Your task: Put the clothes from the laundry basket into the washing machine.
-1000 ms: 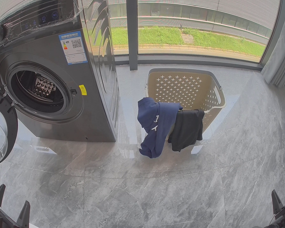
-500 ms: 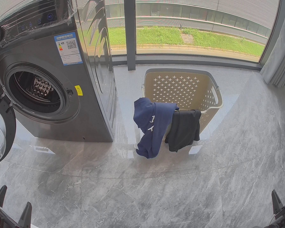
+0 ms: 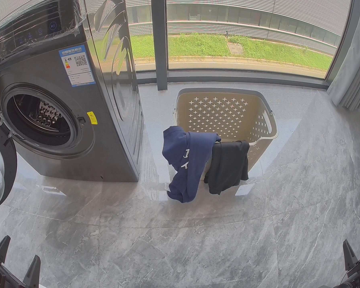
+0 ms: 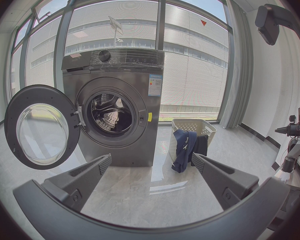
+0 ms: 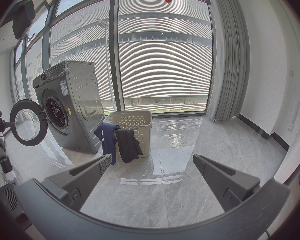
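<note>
The left gripper (image 4: 150,157) and the right gripper (image 5: 151,157) are held spread wide, with nothing between the fingers. A blue garment (image 3: 186,161) and a black garment (image 3: 228,165) are draped over the near rim of the laundry basket (image 3: 224,113), beside the washing machine (image 3: 108,113). Its swung-out door (image 3: 10,161) is partly cut off in the head view.

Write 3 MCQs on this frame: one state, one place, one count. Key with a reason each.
1. The washing machine door is: A shut; B swung open; C missing.
2. The blue garment and black garment are: A inside the washing machine; B flat on the floor; C draped over the laundry basket's front rim.
3. Garments on the laundry basket: A two; B three; C four.

Key:
1 B, the door stands aside and the drum is exposed.
2 C, both hang from the rim down the outer wall.
3 A, one blue and one black.
</note>
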